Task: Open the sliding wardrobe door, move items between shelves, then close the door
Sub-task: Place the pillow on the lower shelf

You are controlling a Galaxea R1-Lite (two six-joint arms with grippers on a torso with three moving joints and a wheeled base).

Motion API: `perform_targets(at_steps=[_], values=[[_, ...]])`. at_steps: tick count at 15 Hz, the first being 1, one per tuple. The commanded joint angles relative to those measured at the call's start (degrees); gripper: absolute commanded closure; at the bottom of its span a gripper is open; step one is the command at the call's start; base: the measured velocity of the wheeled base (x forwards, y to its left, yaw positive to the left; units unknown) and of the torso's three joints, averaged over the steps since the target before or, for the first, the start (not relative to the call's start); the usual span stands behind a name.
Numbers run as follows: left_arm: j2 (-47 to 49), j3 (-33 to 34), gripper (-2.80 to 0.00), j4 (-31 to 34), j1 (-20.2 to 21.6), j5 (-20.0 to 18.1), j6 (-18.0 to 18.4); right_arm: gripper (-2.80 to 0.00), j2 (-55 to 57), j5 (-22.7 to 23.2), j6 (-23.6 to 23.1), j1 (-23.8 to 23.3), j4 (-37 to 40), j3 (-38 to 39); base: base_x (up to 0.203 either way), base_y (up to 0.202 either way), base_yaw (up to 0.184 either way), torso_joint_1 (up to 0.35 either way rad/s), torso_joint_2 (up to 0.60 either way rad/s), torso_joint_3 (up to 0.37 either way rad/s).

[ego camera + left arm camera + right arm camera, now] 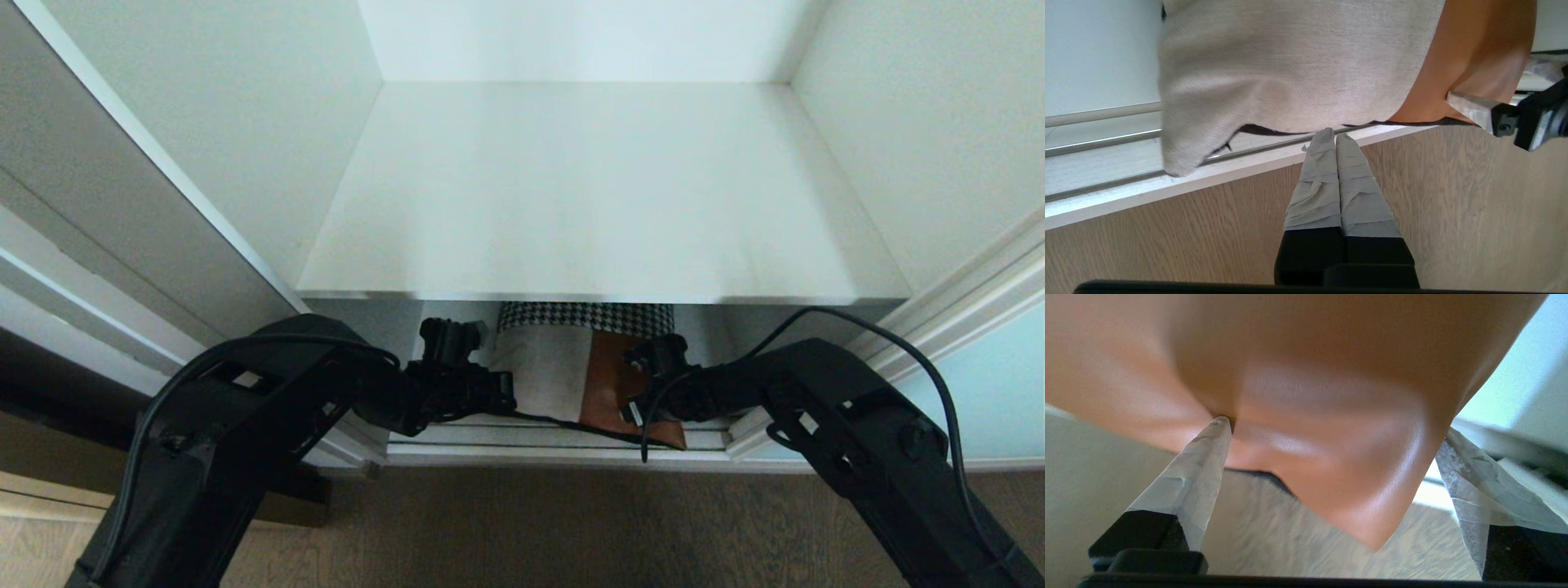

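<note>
Taped right claw astride smooth rust panel, soft patchwork cushion.

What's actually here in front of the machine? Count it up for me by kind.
Cushions: 1, the patchwork cushion under the upper shelf
Shelves in view: 1
Grippers: 2, the left gripper shut at the cushion's cream edge, the right gripper spread wide around its orange corner
Total: 4
</note>
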Motion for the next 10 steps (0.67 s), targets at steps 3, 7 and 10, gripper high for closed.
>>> perform_targets(at_steps=[3,7,10], values=[[-0.04,-0.27,0.0,-0.61,0.16,-0.02,-1.0,-2.8,1.79,-6.52,-5.31,-0.15,-11.02,-0.01,0.0,0.0,0.0,0.0,0.0,0.0],[-0.01,0.17,0.0,-1.79,0.15,-0.08,-1.01,-2.8,4.0,-8.64,-11.14,-0.15,-23.58,-0.01,0.0,0.0,0.0,0.0,0.0,0.0],[-0.13,0.34,0.0,-1.79,0.15,-0.08,-1.1,-2.8,4.28,-10.45,-11.56,-0.15,-27.18,0.06,0.0,0.0,0.0,0.0,0.0,0.0]])
